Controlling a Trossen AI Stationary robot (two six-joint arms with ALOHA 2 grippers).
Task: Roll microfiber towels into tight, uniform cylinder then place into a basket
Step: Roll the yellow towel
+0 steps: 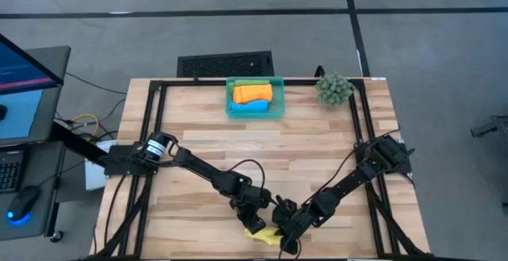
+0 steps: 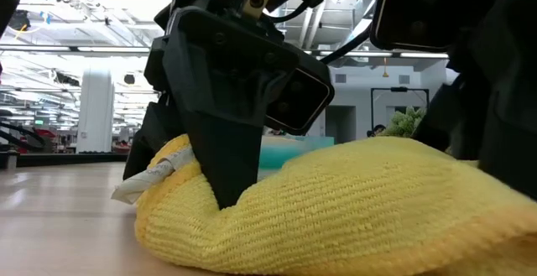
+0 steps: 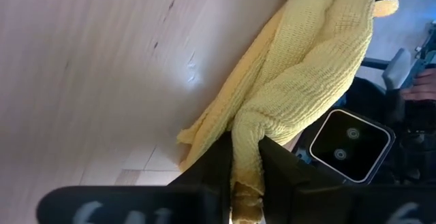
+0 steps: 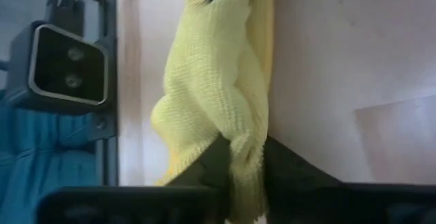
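The yellow towel [image 1: 264, 233] lies bunched and twisted on the table near its front edge, with both grippers shut on it. My left gripper [image 3: 246, 183] has one end. My right gripper [image 4: 243, 176] has the other. At the table's far edge, the teal basket [image 1: 254, 96] holds an orange, a green and a blue rolled towel. The low view shows the yellow towel [image 2: 352, 209] as a thick lump resting on the wood. My left gripper pinches a gathered, bunched end of the yellow towel [image 3: 248, 139] between its two fingers, several layers together. The fingers slant down from the table's left. The towel rests slack on the table beyond them. My right gripper pinches the towel's other bunched end [image 4: 240, 139] between its two fingers, several layers together. The fingers slant down from the table's right. The towel lies slack and twisted on the wood ahead of them.
A spiky green plant ball [image 1: 334, 89] sits at the far right corner. Black frame rails [image 1: 361, 126] run along the table's sides. Bare wood lies between the basket and the grippers. A monitor and keyboard [image 1: 12, 158] stand off the table's left.
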